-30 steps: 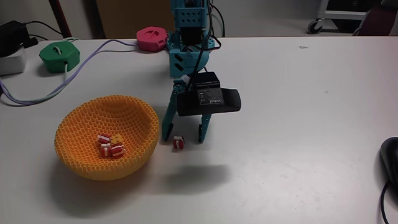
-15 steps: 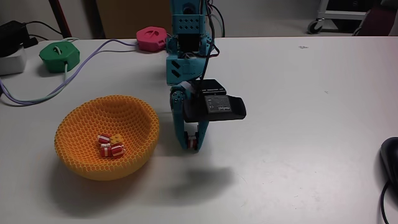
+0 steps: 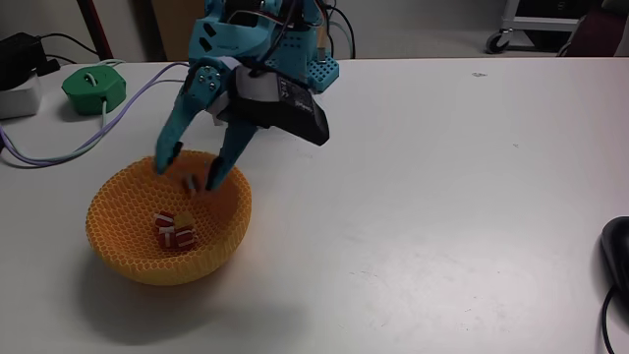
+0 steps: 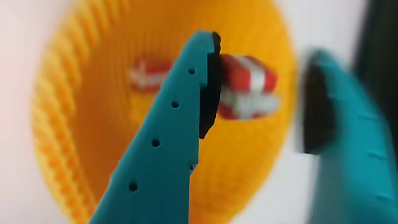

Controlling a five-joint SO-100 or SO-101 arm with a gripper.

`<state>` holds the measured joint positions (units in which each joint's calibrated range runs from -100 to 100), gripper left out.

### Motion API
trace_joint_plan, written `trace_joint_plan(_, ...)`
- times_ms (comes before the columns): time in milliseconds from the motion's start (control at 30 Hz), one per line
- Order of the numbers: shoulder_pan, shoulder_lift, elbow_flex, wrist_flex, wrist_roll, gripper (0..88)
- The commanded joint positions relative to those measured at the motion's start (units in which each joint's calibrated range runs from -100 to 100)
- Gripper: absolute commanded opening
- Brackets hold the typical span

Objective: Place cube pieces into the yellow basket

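Observation:
The yellow basket [image 3: 147,261] stands at the left of the table in the fixed view, with four cube pieces [image 3: 175,231] lying on its bottom: red-and-white striped ones and a yellow-orange one. My teal gripper [image 3: 187,175] hangs open just above the basket's far rim. A red-and-white cube piece [image 3: 194,184] is loose between the fingers, in the air over the bowl. In the wrist view the gripper [image 4: 267,53] looks down into the basket [image 4: 81,124]. That cube piece [image 4: 249,84] lies beside the left finger, clear of the right one, and the view is blurred.
A green hexagonal puck [image 3: 93,88] with a pale cable [image 3: 128,103] sits behind the basket at the far left. A dark rounded object [image 3: 617,256] lies at the table's right edge. White tabletop spreads to the right of the basket.
The gripper shut on the cube piece on the table, lifted it, and swung left over the basket. Its fingers have now opened and the cube piece is loose.

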<state>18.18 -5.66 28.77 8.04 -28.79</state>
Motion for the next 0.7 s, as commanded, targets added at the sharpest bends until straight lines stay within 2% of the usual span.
trace_joint_plan(0, 1.3, -2.3, -0.4, 4.7, -0.7, 48.7)
trace_joint_plan(133, 1.8, -3.2, -4.1, 12.6, 0.1, 50.3)
trace_joint_plan(300, -1.8, -9.7, -16.5, 38.7, 6.4, 47.5)
trace_joint_plan(333, -2.3, -12.0, -15.5, 39.4, 8.1, 41.0)
trace_joint_plan(367, -2.9, -14.3, -14.1, 39.4, 9.7, 27.7)
trace_joint_plan(400, -3.5, -16.6, -12.6, 39.0, 12.1, 8.4)
trace_joint_plan(433, -4.7, -18.5, -11.0, 38.8, 14.9, 0.0)
trace_joint_plan(667, -11.0, -30.2, 1.9, 54.9, 27.1, 0.0)
